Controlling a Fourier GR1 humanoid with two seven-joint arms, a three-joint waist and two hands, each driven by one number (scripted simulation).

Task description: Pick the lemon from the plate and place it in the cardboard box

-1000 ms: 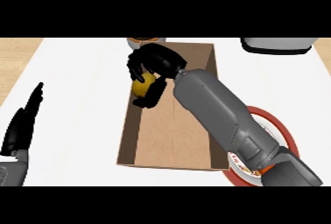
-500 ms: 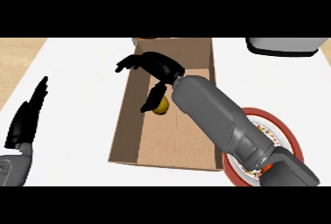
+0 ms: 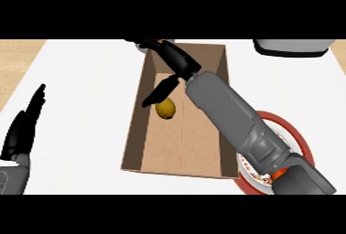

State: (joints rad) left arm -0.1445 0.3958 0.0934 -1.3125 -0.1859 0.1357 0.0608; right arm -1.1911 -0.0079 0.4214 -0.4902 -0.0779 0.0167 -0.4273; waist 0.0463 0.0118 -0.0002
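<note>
While the lemon lay on the cardboard box floor, long axis along the box, the right robot hand hung just beyond it, fingers spread, holding nothing; left robot hand rested open, well apart

We see the lemon inside the cardboard box on the tabletop, the plate just right of it.

No legible text, label, brand, number or sign appears on any surface. The cardboard box walls are unmarked. The plate rim, at 4 o'clock, is plain red.
</note>
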